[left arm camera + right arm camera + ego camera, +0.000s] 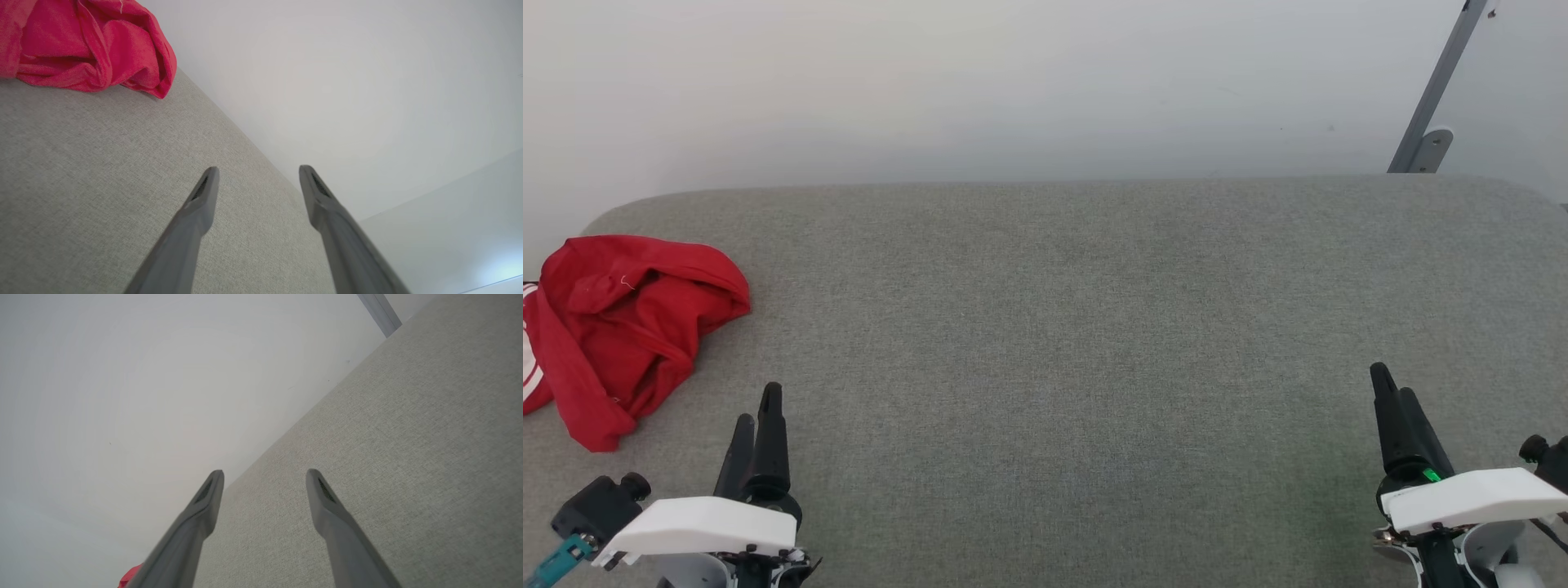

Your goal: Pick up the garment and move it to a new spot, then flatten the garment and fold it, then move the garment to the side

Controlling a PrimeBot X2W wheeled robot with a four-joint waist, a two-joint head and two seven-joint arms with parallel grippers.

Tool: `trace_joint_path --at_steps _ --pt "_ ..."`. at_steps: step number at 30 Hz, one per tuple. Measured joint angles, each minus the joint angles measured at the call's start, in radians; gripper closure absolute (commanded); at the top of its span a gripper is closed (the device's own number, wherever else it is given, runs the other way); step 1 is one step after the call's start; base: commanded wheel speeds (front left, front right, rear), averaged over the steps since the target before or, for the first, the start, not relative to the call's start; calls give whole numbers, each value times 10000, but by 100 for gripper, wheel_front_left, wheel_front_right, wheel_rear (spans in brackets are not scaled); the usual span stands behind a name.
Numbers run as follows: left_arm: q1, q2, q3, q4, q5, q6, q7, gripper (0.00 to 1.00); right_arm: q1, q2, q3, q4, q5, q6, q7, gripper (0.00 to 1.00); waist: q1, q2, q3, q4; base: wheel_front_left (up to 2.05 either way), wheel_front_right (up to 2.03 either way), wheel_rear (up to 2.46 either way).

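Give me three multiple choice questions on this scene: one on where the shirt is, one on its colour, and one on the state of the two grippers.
1. In the head view, where does the garment lie on the grey padded surface?
A. at the far left edge
B. in the centre
C. at the far right edge

2. What is the garment's main colour?
A. blue
B. red
C. green

3. How do the left gripper and the right gripper stand?
A. both open and empty
B. both shut on the garment
C. left shut, right open

Answers:
1. A: it is bunched at the left edge, ahead of the left gripper.
2. B: the crumpled cloth is red, with a little white striped trim at its edge.
3. A: each wrist view shows the jaws wide apart with nothing between them.
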Motion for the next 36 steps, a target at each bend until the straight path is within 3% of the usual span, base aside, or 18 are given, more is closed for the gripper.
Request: trace_joint_path --at_steps 15,36 --pt "233 -171 397 -194 2063 -468 -470 0 -41 -107 -144 -199 -2194 0 -481 0 0 0 -10 -19 0 0 0" --pt "435 -270 451 -418 4416 -890 -1028 0 14 -318 -98 -520 -4220 2 -1030 0 0 0 -28 -58 0 0 0"
